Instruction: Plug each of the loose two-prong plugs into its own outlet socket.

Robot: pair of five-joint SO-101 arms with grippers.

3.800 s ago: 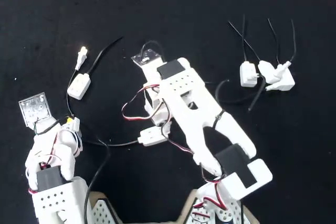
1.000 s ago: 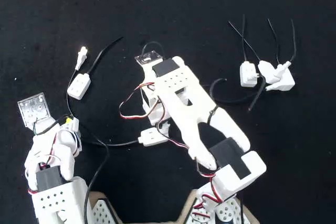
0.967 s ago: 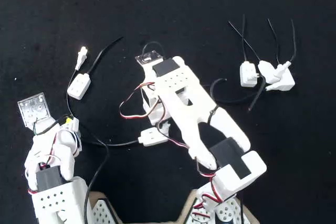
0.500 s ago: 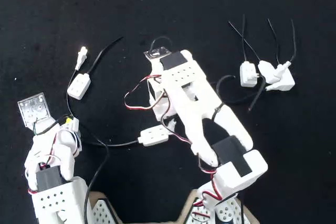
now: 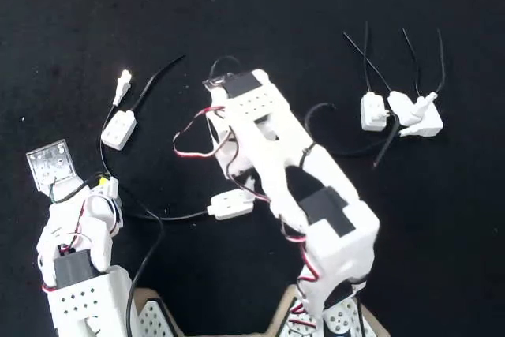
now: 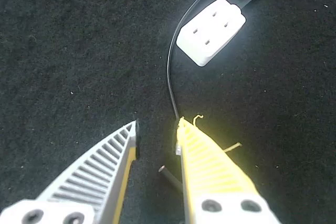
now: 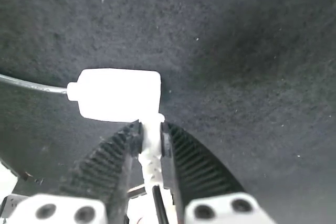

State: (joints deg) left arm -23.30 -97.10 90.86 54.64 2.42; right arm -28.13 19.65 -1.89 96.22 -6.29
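- High view: the black counter (image 5: 442,226) carries several white cord pieces. A first outlet socket (image 5: 118,129) lies near the left arm, with a loose plug (image 5: 122,84) just beyond it and apart from it.
- The left gripper (image 5: 108,187) sits low over the counter, just short of the first outlet socket, beside the loose plug's black cable (image 5: 103,147).
- A middle outlet socket (image 5: 231,204) lies at the centre, right against the right arm (image 5: 272,144), which stretches across the middle of the counter.
- Two more white cord ends (image 5: 372,110) lie side by side far off on the right arm's side, their thin black leads pointing away.
- Left wrist view: the left gripper (image 6: 157,124) is moderately spread and holds nothing. The black cable (image 6: 170,72) runs from the yellow finger past the first outlet socket (image 6: 211,31), whose slots face up, to the loose plug.
- Right wrist view: the right gripper (image 7: 150,127) is clamped narrowly on a white two-prong plug (image 7: 151,148). The plug's front end touches the long side of the middle outlet socket (image 7: 118,95). Whether the prongs are seated I cannot tell.
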